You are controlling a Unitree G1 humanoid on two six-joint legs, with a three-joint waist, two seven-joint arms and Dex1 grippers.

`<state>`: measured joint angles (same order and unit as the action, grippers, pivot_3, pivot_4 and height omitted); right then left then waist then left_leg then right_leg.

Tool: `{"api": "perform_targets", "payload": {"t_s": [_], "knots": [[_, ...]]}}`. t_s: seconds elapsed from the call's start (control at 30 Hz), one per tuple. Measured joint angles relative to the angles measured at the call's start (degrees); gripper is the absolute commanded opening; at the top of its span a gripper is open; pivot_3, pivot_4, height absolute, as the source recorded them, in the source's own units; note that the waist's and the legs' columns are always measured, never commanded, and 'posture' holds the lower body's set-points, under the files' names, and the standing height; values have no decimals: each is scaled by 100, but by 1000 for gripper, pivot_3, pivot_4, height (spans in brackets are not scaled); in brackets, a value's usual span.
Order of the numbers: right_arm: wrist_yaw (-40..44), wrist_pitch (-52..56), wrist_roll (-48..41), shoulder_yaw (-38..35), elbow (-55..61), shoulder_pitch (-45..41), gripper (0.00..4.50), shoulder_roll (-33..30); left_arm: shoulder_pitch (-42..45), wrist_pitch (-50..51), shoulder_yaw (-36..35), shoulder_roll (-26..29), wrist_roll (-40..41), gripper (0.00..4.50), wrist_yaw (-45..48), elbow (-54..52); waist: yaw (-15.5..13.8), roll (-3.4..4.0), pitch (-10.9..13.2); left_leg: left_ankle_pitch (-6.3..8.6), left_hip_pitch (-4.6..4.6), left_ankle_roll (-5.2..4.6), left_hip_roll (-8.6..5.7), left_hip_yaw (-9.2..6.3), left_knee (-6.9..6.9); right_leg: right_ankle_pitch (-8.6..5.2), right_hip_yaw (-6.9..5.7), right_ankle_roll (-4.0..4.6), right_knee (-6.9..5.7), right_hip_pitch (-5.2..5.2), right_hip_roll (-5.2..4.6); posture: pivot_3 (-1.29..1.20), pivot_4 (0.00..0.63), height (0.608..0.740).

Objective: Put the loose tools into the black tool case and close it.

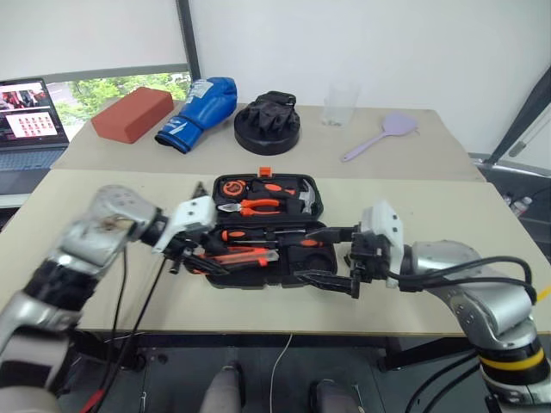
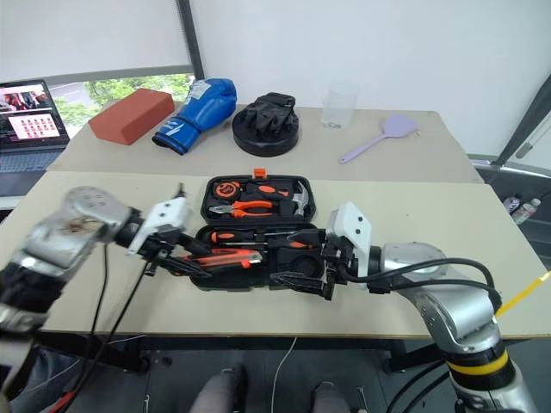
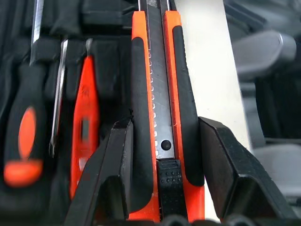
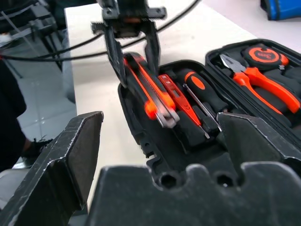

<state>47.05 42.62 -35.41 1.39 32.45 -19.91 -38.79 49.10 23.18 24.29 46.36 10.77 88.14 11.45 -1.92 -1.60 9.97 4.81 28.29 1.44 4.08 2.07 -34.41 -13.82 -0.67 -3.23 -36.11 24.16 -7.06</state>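
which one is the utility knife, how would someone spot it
Find the open black tool case in the middle of the near table. The utility knife lies along its front-left edge, between the left tool's fingers. Unlike the slim orange tester screwdriver beside it, it has a steel strip down its middle.

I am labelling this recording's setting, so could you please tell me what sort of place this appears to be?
Probably an indoor lab or office test area, not a real workshop: plain tables by a window, a running laptop, and unrelated props laid out, such as a boxing glove and a brick.
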Motion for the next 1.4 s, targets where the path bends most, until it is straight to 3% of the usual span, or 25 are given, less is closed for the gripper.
{"api": "perform_targets", "payload": {"t_s": [0.17, 0.43, 0.47, 0.7, 0.8, 0.9, 1.2, 1.23, 1.4], "knots": [[-306, 143, -146, -176, 351, 332, 4500, -24, 306, -182, 299, -542, -421, 1602, 147, 551, -16, 0, 0, 0, -3, -1, 1, -4, -13, -7, 0, 1, -10, -3, 0, 0, 150, 735], [-377, 152, -187, -251, 535, 561, 4500, -236, 406, 96, 327, -869, -624, 1602, 147, 740, -27, 0, 0, -4, -5, -8, 3, -7, -42, -14, 0, -12, -12, -14, 0, 0, 150, 735], [-376, 151, -187, -251, 538, 562, 4500, -240, 406, 146, 319, -884, -625, 2101, 139, 737, -24, 0, 0, -3, -5, -8, 3, -7, -44, -12, 0, -12, -12, -14, 0, 0, 150, 735], [-325, 133, -177, -222, 523, 564, 4500, -242, 406, 925, 39, -1032, -230, 4414, 225, 507, -18, 0, 0, -10, 2, -18, 3, -8, -44, -8, 2, -12, -15, -12, 0, 0, 150, 735], [-263, 113, -169, -190, 506, 564, 4500, -242, 406, 1002, -252, -1001, -16, 4414, 251, 315, -14, 0, 0, -12, 0, -21, 3, -9, -42, -7, 1, -10, -20, -12, 0, 0, 150, 735], [-192, 38, -134, -177, 431, 564, 4500, -242, 401, 864, -393, -911, 4, 3681, 186, 308, -14, 0, 0, -12, -1, -22, 3, -9, -44, -7, 1, -11, -22, -12, 0, 0, 150, 735], [13, -79, -69, -166, 300, 564, 4500, -295, 22, 50, -300, -751, -374, 328, 60, 428, -44, 0, 0, -13, 1, -22, 3, -9, -53, -4, 1, -12, -20, -18, 0, 0, 150, 735], [22, -79, -68, -166, 301, 564, 4500, -297, 22, 45, -299, -758, -374, 92, 77, 427, -40, 0, 0, -13, 0, -21, 3, -9, -52, -4, 1, -12, -20, -18, 0, 0, 150, 735], [20, -79, -66, -166, 301, 567, 4500, -303, 22, -171, -218, -766, -470, 92, 143, 413, -28, 0, 0, -13, 0, -22, 3, -8, -52, -4, 1, -11, -24, -15, 0, 0, 150, 735]]}}
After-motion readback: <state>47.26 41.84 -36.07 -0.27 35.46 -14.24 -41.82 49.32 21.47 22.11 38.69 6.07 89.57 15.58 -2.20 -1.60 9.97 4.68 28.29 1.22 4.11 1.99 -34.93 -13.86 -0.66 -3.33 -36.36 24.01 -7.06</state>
